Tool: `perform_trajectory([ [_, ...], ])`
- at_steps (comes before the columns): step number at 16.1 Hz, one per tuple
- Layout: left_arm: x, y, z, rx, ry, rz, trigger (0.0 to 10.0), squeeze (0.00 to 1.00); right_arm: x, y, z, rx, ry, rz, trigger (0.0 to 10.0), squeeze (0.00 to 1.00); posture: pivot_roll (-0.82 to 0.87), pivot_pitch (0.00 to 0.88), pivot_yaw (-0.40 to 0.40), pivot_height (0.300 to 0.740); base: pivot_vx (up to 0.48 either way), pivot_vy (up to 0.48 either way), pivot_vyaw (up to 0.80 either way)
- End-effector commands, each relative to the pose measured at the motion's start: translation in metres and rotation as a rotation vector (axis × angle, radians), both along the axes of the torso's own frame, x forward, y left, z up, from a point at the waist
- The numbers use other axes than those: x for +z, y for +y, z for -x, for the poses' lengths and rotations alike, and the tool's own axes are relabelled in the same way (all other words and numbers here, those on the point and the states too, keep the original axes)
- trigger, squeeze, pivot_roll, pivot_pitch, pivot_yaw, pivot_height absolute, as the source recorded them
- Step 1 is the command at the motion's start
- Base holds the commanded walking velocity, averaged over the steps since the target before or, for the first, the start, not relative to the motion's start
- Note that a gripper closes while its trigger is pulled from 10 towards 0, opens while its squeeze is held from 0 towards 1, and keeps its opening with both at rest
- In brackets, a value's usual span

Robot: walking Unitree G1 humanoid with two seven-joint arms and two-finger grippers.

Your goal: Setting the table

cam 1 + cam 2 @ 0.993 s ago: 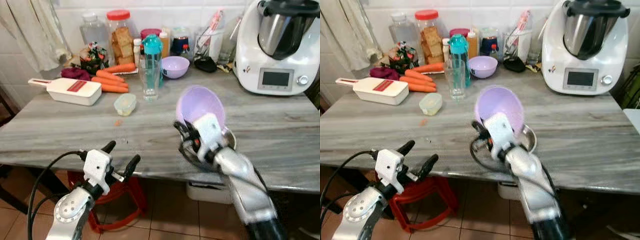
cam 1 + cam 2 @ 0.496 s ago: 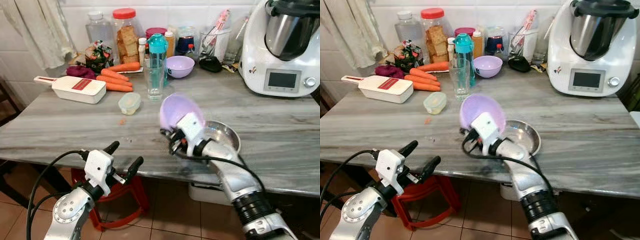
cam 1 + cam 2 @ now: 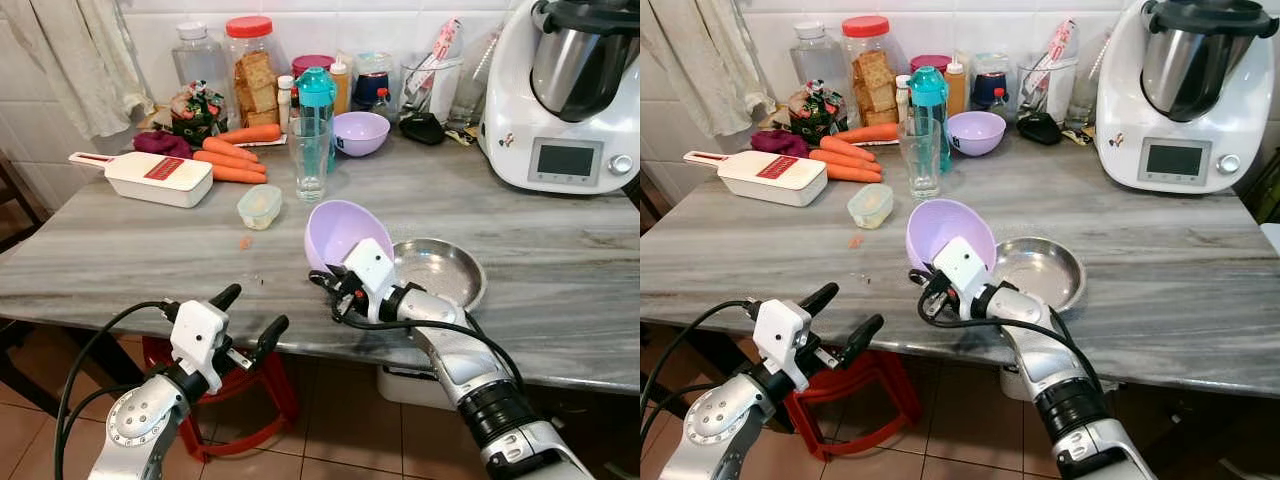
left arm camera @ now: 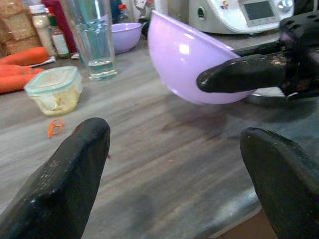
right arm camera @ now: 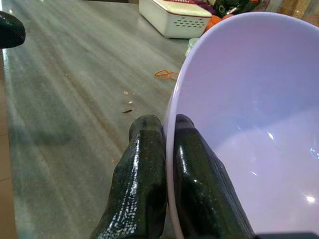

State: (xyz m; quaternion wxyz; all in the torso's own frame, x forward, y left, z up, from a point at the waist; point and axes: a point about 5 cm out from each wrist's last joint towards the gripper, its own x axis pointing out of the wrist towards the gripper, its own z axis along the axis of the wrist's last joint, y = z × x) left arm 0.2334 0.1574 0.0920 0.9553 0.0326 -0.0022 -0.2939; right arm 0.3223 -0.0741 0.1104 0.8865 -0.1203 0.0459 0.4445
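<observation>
1. Along the near edge of the grey marble table (image 3: 120,260), a broad bare strip of top runs from the left corner to the steel pan; the right side before the white kitchen machine (image 3: 565,95) is likewise bare.
2. Right gripper (image 3: 335,287): above the table near its front edge, fingers pinched tight on the rim of the lilac bowl (image 3: 345,232), one finger inside, one outside, as the right wrist view shows.
3. Lilac bowl: held tilted just over the tabletop, its opening facing up and to the right, nothing visible inside. It sits just beside the steel pan (image 3: 440,272), on that pan's left.
4. Steel pan: round, shallow, flat on the table, with nothing seen in it.
5. Left gripper (image 3: 245,320): above the table near its front edge, fingers spread apart, holding nothing.
6. Small lidded tub (image 3: 259,206): pale contents, left of the bowl; an orange scrap lies just beside it.
7. Drinking glass (image 3: 309,160): upright, a little water at the bottom, with a teal bottle (image 3: 317,105) just behind.
8. Second lilac bowl (image 3: 361,132): upright at the back row.
9. Carrots (image 3: 228,160): lying loose at back left, near the white slicer box (image 3: 155,178).
10. Red-lidded jar (image 3: 252,70): holds brown rusks, against the wall.
</observation>
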Motion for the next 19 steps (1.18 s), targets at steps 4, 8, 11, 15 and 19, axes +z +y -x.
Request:
perform_trajectory([
  [4,0.002,0.000,0.002,-0.022,-0.001,-0.003,10.0,0.00,0.005,0.001,-0.006,0.007,-0.049,0.002,10.0,0.20,0.00,0.000,0.053,0.740,0.000,0.000,0.00],
  [8,0.007,-0.008,0.003,-0.029,-0.007,0.002,10.0,0.00,0.001,0.002,-0.007,0.001,-0.042,0.003,10.0,1.00,0.00,0.000,0.052,0.740,0.000,0.000,0.00],
  [11,0.009,-0.008,0.000,-0.027,-0.008,0.004,10.0,0.00,0.001,0.001,-0.008,-0.012,-0.047,0.000,10.0,1.00,0.00,0.000,0.051,0.740,0.000,0.000,0.00],
  [15,0.008,-0.006,-0.002,-0.026,0.001,0.007,10.0,0.00,0.016,0.000,-0.011,-0.050,-0.112,-0.032,10.0,1.00,0.00,0.000,0.051,0.740,0.000,0.000,0.00],
  [19,0.003,-0.007,-0.003,-0.028,0.011,0.009,10.0,0.00,0.034,0.003,-0.007,-0.083,-0.180,-0.101,10.0,1.00,-0.01,0.000,0.055,0.740,0.000,0.000,0.00],
])
